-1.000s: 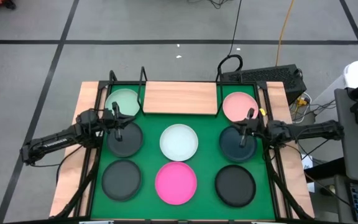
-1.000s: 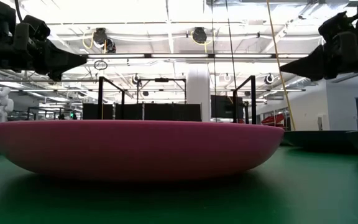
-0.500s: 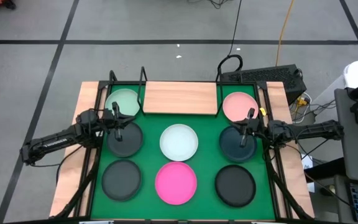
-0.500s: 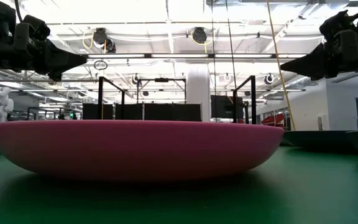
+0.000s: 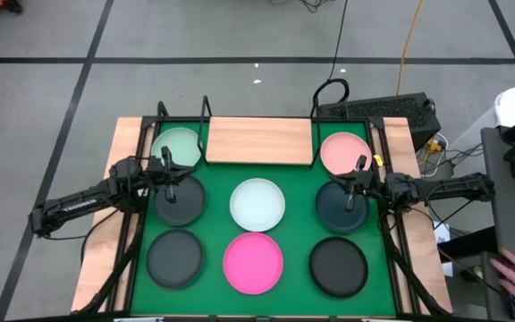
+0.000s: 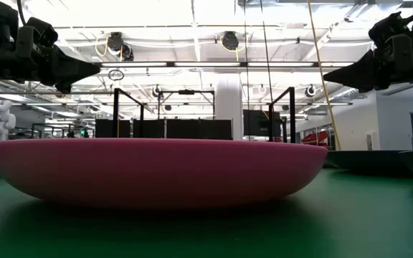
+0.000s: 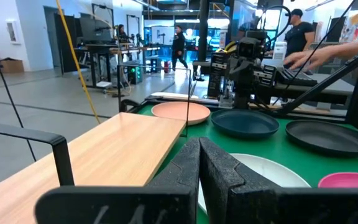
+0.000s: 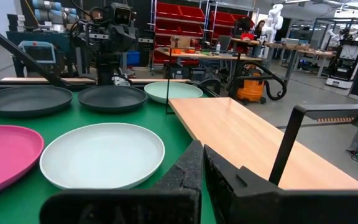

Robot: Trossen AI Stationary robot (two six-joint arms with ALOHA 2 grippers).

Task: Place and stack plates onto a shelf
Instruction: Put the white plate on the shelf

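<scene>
Lying flat, shelf [image 5: 259, 140] long axis left-right, left claw [image 7: 199, 163], right claw [image 8: 202, 168] pinched closed.

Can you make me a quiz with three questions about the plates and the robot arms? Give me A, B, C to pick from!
1. Where is the white plate?
A. in the middle of the green mat
B. on the wooden shelf
C. on the floor

2. How many dark plates lie on the mat?
A. one
B. four
C. six

3. What are the fingers of the left gripper doing?
A. holding a plate
B. spread wide apart
C. pressed together, holding nothing

Answers: 1 A, the high view shows it in the centre, just in front of the shelf. 2 B, two sit on each side. 3 C, the left wrist view shows the fingers touching with nothing between them.
</scene>
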